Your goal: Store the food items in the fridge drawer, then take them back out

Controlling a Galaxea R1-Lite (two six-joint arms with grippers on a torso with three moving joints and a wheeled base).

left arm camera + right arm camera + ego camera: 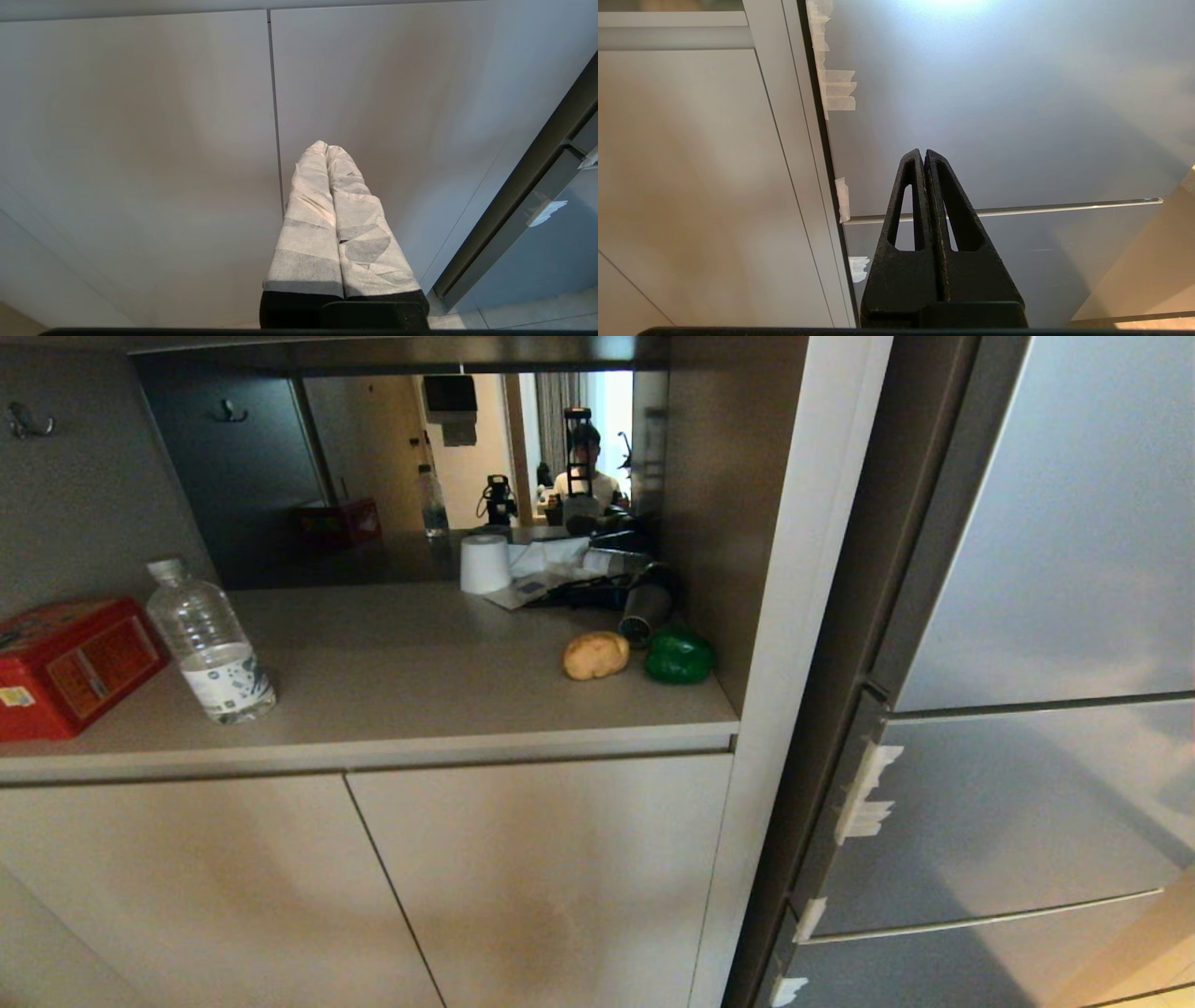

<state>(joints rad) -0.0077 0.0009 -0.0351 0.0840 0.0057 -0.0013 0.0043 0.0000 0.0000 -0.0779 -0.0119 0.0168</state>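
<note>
So the thing that matters here: the fridge drawer (1008, 261) sits straight ahead of the right tool (924, 154), and that tool is way closer to it than the left one. From the right wrist view the black fingers are pressed together, nothing between them, pointing at the silver-grey fridge front just where a bright horizontal seam (1064, 206) splits the panels. The drawer front runs wide and flat, long axis sideways across the tool's line, so my guess is the pull has to come at its top edge or side lip. It's shut right now.

The left tool (327, 147) is parked off to the side, its tape-wrapped fingers together too, aimed at the beige cabinet doors (140, 163) with the door gap just beside the tips. Neither arm shows in the head view.

The food hasn't gone anywhere yet. The potato (596, 655) and green bell pepper (679, 657) sit close side by side on the worktop (420, 663), above and off to the left of the right tool, near the white upright (794, 644) by the fridge. A hair dryer (646, 602) lies just behind them, so it's a bit tight back there. The water bottle (210, 644) and red tin (70, 663) are well apart at the far end.

Bits of tape (866, 793) mark the fridge edge.
</note>
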